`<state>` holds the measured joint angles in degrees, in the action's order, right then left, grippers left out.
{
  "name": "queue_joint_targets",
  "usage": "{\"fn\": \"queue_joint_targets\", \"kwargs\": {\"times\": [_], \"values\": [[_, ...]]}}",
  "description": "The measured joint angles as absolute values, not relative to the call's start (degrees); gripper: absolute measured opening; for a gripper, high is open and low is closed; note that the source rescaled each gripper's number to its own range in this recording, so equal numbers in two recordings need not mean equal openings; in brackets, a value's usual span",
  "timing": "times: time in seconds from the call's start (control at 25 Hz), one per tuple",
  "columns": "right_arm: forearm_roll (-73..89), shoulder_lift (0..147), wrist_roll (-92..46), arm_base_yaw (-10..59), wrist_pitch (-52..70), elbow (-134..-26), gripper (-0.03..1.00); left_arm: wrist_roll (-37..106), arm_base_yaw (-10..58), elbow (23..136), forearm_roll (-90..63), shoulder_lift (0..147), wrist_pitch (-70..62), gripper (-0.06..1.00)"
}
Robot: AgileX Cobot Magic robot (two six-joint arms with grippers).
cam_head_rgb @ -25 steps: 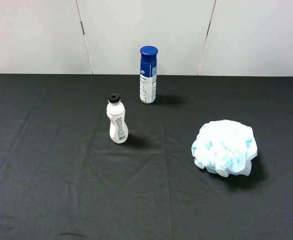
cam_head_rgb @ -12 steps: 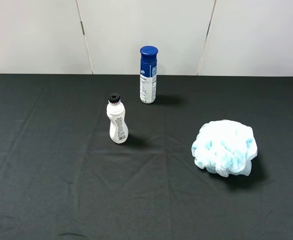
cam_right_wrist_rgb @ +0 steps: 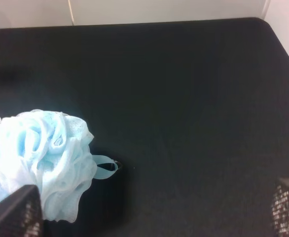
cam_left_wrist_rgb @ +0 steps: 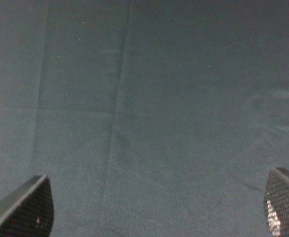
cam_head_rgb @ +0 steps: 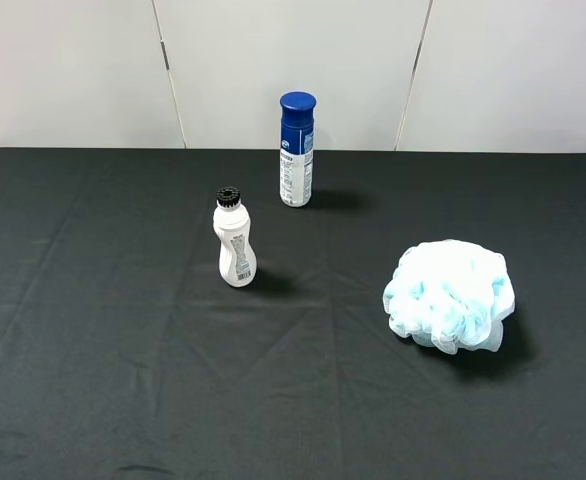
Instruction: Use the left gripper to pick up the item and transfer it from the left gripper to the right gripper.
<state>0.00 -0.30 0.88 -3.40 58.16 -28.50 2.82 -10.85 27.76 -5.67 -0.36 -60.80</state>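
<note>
Both grippers – left gripper (cam_left_wrist_rgb: 157, 207), right gripper (cam_right_wrist_rgb: 157, 212) – gape wide, holding nothing; bottle labels are unreadable

pouf (cam_head_rgb: 449, 296): looking soft, frilly mesh | tablecloth (cam_head_rgb: 93, 330): showing matt, creased cloth | bottle (cam_head_rgb: 235, 240): appearing smooth plastic

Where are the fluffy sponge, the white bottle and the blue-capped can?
sponge (cam_head_rgb: 449, 296), high view, middle of the mesh
white bottle (cam_head_rgb: 236, 252), high view, its body
can (cam_head_rgb: 296, 160), high view, its label
</note>
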Motion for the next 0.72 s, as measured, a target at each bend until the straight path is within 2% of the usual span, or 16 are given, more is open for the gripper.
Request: {"fn": "queue_joint_targets", "kwargs": {"times": [0.72], "values": [[0.0, -0.3, 0.88, -3.4, 58.18, -28.5, 0.99, 2.82, -10.85, 27.76, -5.67, -0.36, -60.8, 0.74]]}}
